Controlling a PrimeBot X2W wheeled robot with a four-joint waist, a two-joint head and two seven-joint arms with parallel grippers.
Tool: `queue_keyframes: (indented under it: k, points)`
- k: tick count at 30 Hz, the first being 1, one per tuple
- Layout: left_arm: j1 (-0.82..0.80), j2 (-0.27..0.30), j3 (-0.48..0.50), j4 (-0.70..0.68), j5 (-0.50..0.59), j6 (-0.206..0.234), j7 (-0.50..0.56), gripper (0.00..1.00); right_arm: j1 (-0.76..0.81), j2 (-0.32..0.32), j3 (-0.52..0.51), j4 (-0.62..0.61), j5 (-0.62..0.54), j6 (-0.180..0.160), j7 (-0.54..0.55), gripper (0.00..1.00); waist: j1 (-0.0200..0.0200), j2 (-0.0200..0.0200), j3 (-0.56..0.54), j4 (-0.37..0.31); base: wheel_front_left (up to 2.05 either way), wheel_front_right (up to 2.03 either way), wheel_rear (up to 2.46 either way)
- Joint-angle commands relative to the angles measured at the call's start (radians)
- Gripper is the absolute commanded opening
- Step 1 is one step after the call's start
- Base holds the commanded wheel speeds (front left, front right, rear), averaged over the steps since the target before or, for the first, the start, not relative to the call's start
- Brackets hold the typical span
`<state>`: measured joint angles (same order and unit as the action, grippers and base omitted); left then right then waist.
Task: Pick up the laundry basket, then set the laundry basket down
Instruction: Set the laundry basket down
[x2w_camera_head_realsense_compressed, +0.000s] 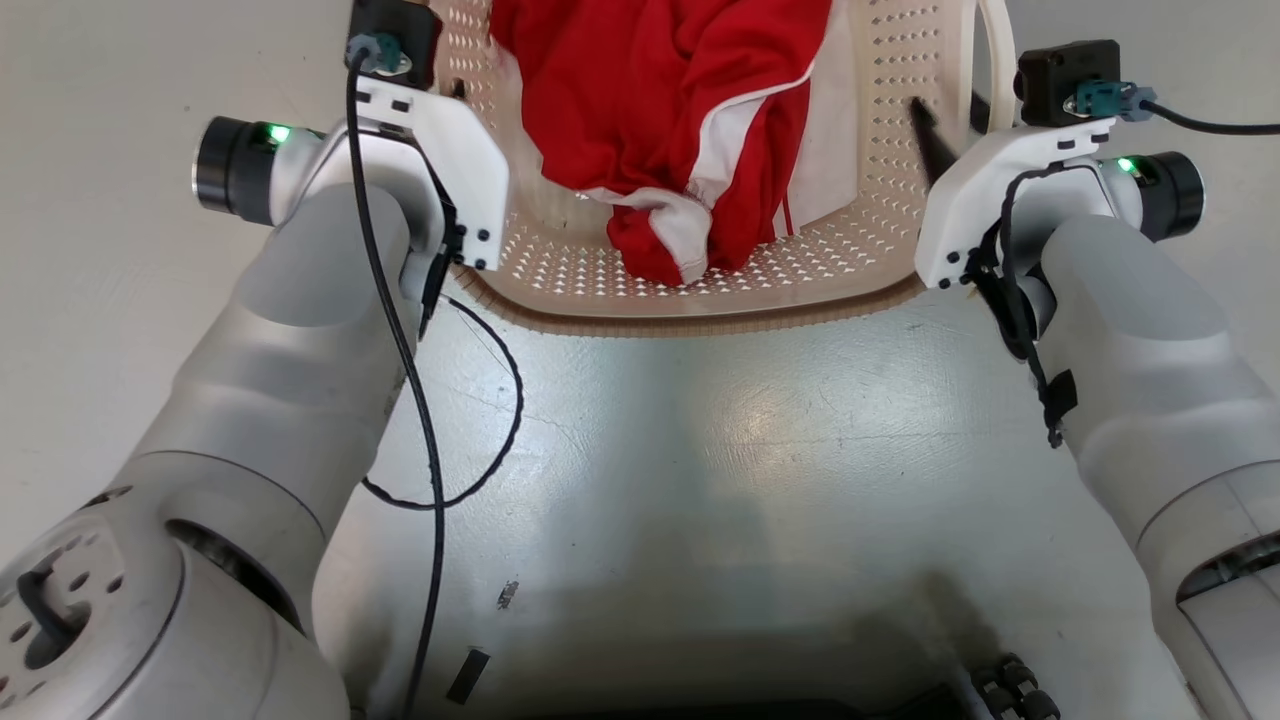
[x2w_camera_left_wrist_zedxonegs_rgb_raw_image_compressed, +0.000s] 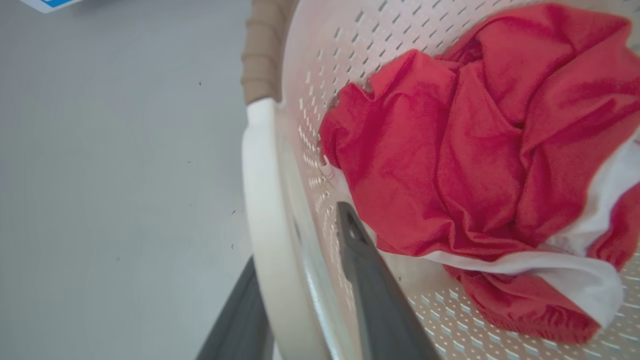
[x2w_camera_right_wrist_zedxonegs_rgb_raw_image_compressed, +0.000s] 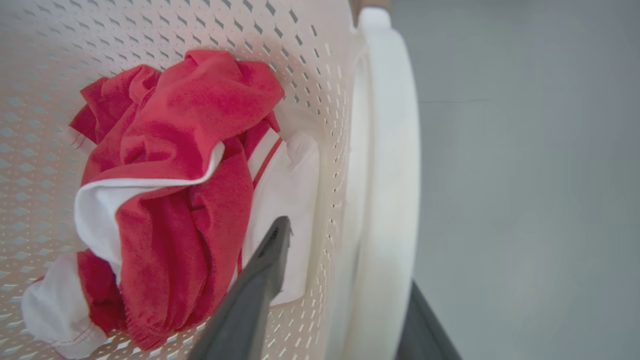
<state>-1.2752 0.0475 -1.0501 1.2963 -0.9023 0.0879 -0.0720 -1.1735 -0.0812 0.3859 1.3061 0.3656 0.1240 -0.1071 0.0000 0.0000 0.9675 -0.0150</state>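
The cream perforated laundry basket (x2w_camera_head_realsense_compressed: 880, 200) with its brown rim sits on the pale floor at the top middle of the head view, holding a crumpled red and white garment (x2w_camera_head_realsense_compressed: 680, 110). My left gripper (x2w_camera_left_wrist_zedxonegs_rgb_raw_image_compressed: 298, 235) straddles the basket's left white loop handle (x2w_camera_left_wrist_zedxonegs_rgb_raw_image_compressed: 262, 200), one finger inside the wall and one outside. The jaws stand open, with a gap beside the inner finger. My right gripper (x2w_camera_right_wrist_zedxonegs_rgb_raw_image_compressed: 347, 255) straddles the right handle (x2w_camera_right_wrist_zedxonegs_rgb_raw_image_compressed: 390, 175) the same way. It is open, its inner finger (x2w_camera_right_wrist_zedxonegs_rgb_raw_image_compressed: 272, 250) clear of the wall and over the garment.
Bare grey floor (x2w_camera_head_realsense_compressed: 700, 450) lies between my forearms and on both outer sides of the basket. A black cable (x2w_camera_head_realsense_compressed: 500, 400) loops off my left forearm. Dark parts of my base (x2w_camera_head_realsense_compressed: 1010, 690) show at the bottom edge. A blue and white object (x2w_camera_left_wrist_zedxonegs_rgb_raw_image_compressed: 47, 4) lies far off.
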Motion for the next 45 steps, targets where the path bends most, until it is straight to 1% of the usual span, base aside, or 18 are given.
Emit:
queue_keyframes:
  k: [1,13,21,28,33,37,42,45]
  points:
    - [0.022,0.011,0.004,-0.006,-0.009,0.006,0.001,1.0,0.034,0.031,0.002,-0.015,-0.013,0.007,-0.014,1.0,0.0,0.0,-0.003,0.0,0.0,0.0,0.0]
    - [0.026,0.011,0.01,-0.006,-0.021,0.018,-0.023,1.0,0.041,0.031,-0.027,-0.015,-0.03,0.007,-0.044,1.0,0.0,0.0,-0.034,0.001,0.0,0.0,0.0]
    - [0.065,0.018,0.017,-0.006,-0.035,0.019,-0.057,1.0,0.067,0.031,-0.046,-0.015,-0.03,0.007,-0.107,1.0,0.0,0.0,-0.101,0.0,0.0,0.0,0.0]
    - [0.132,0.019,0.018,-0.006,-0.046,-0.004,-0.099,1.0,0.128,0.031,-0.056,-0.019,-0.009,0.007,-0.136,1.0,0.0,0.0,-0.202,-0.003,0.0,0.0,0.0]
    - [0.195,0.017,0.025,-0.006,-0.06,-0.027,-0.14,1.0,0.186,0.031,-0.058,-0.021,0.004,0.007,-0.149,1.0,0.0,0.0,-0.297,-0.009,0.0,0.0,0.0]
    - [0.248,0.016,0.038,-0.006,-0.072,-0.038,-0.171,1.0,0.235,0.031,-0.063,-0.027,-0.009,0.007,-0.154,1.0,0.0,0.0,-0.379,-0.011,0.0,0.0,0.0]
    - [0.309,0.022,0.057,-0.018,-0.075,-0.04,-0.188,1.0,0.302,0.027,-0.141,-0.106,-0.099,0.007,-0.154,1.0,0.0,0.0,-0.47,-0.01,0.0,0.0,0.0]
    - [0.333,0.041,0.087,-0.066,-0.065,-0.028,-0.189,1.0,0.356,0.024,-0.211,-0.179,-0.168,0.007,-0.154,1.0,0.0,0.0,-0.515,-0.005,0.0,0.0,0.0]
